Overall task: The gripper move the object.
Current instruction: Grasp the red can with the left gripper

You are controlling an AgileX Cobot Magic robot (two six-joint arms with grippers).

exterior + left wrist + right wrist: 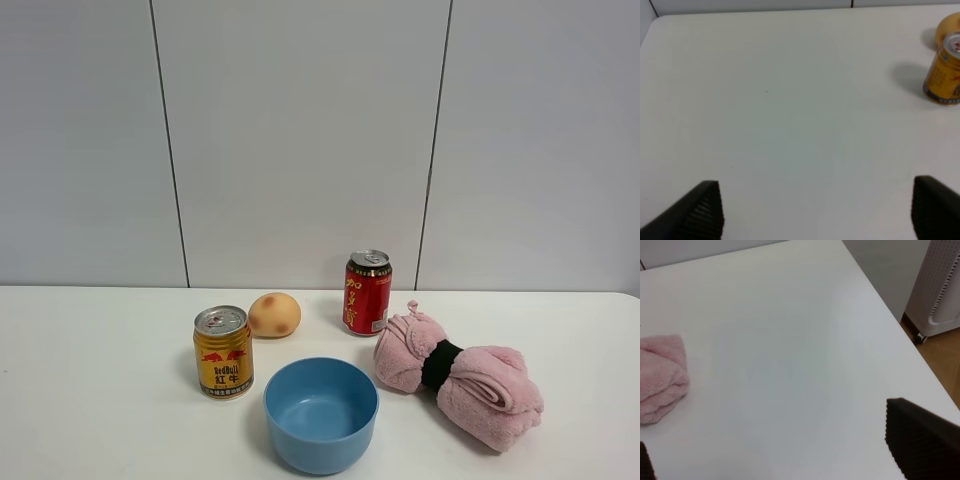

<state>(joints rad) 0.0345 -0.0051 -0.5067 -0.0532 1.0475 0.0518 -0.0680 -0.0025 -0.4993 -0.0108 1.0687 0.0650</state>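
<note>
On the smooth white table [100,380], before a wall of pale flat panels, a red cylindrical metal drink can [368,292] with a silver pull-tab lid is set upright towards the rear, just right of the middle, behind one end of a fluffy pink rolled towel [490,390] that is cinched by a black band [440,365]. A shorter gold metal can [223,351] is stood at the left front, with a rounded, tan, speckled lump [274,314] just behind it. A glossy round blue bowl [320,455], just above the lower edge of the high view, is placed nearest the front. Neither arm is seen in the high view. In the left wrist view only two black ribbed fingertips [700,210] of the left gripper [815,215] are shown, spread wide with nothing but bare table between them. The gold can there is clipped by the picture's edge. The right gripper [785,460] is likewise parted and nothing is held by it. One ribbed finger [920,445] is plain, the other a mere sliver at the corner, and only one end of the towel is shown. Past the table edge, wooden floor [940,360] and part of a white perforated casing [942,285] are glimpsed. "RedBull" is printed on the gold can above red Chinese characters. The yellow characters on the red can can be read as 加多宝 (Jiaduobao).
</note>
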